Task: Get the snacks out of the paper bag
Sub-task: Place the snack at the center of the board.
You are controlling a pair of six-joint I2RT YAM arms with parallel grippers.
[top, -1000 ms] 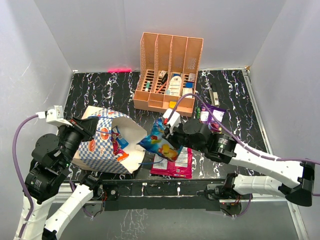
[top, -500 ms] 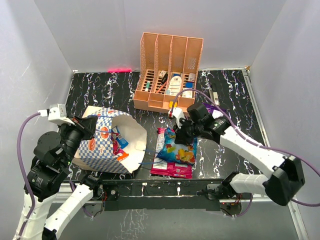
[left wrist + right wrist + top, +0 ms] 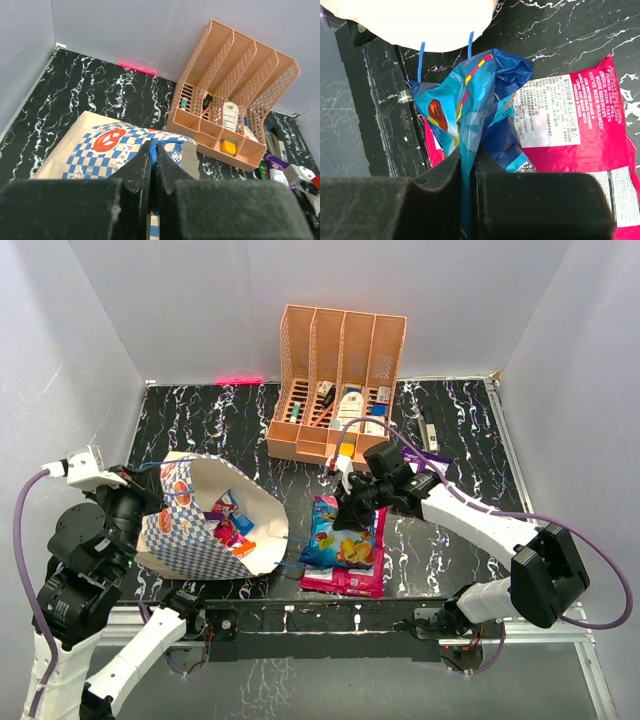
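Observation:
The checked paper bag [image 3: 175,530] lies on its side at front left, mouth to the right, with several snacks [image 3: 228,525] inside. My left gripper [image 3: 154,150] is shut on the bag's blue string handle [image 3: 156,148] and holds the upper rim up. My right gripper [image 3: 468,159] is shut on a blue snack packet [image 3: 336,540], holding it over a pink packet [image 3: 371,565] on the table right of the bag. The blue packet [image 3: 470,100] hangs from the jaws above the pink packet [image 3: 580,165]. A purple packet [image 3: 430,465] lies further right.
The orange slotted organizer [image 3: 340,380] with small bottles and boxes stands at the back centre. A thin stick-like item [image 3: 427,428] lies at the back right. Grey walls close in the black marbled table [image 3: 220,420] on three sides. The bag's lower handle [image 3: 422,60] lies by the front edge.
My right gripper lowered the blue packet over the pink packet. My left gripper lifted the bag's rim, opening the mouth wider.

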